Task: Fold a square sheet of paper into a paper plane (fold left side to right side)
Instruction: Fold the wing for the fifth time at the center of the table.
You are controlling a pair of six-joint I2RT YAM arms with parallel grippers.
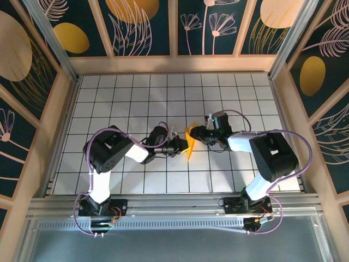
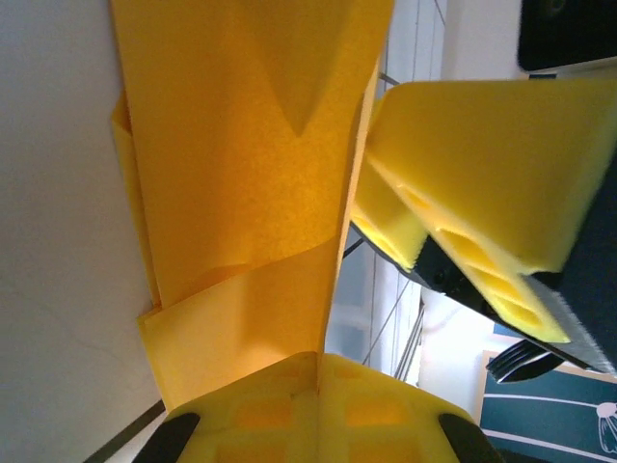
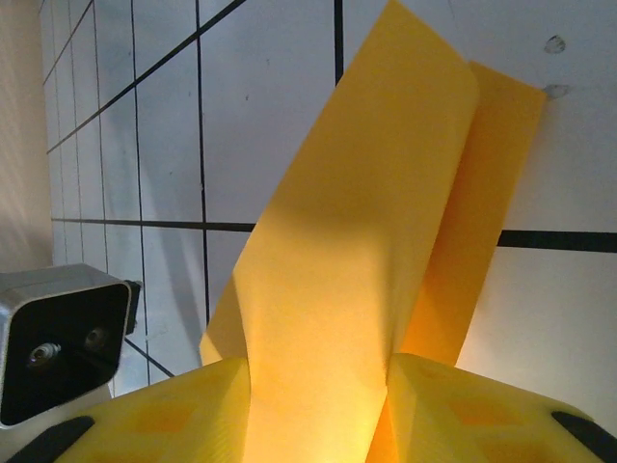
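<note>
Orange-yellow paper (image 1: 190, 143), folded narrow, sits mid-table (image 1: 125, 98) btw both grippers. On the left wrist cam we see the L gripper (image 2: 318, 371) w/ pads pressed together, clamping the paper's folded edge. The R gripper (image 3: 318, 386) has its pads partly apart, paper strip running thru the gap, not pinched.

Looked like a robotics lab test cell: white tabletop ruled in a black grid (image 1: 136, 98), boxed in by wooden-framed dark-blue panels with floral prints (image 1: 144, 27), two black-and-white robot arms (image 1: 112, 153) bolted to a silver aluminium rail (image 1: 174, 206) at the near edge.
</note>
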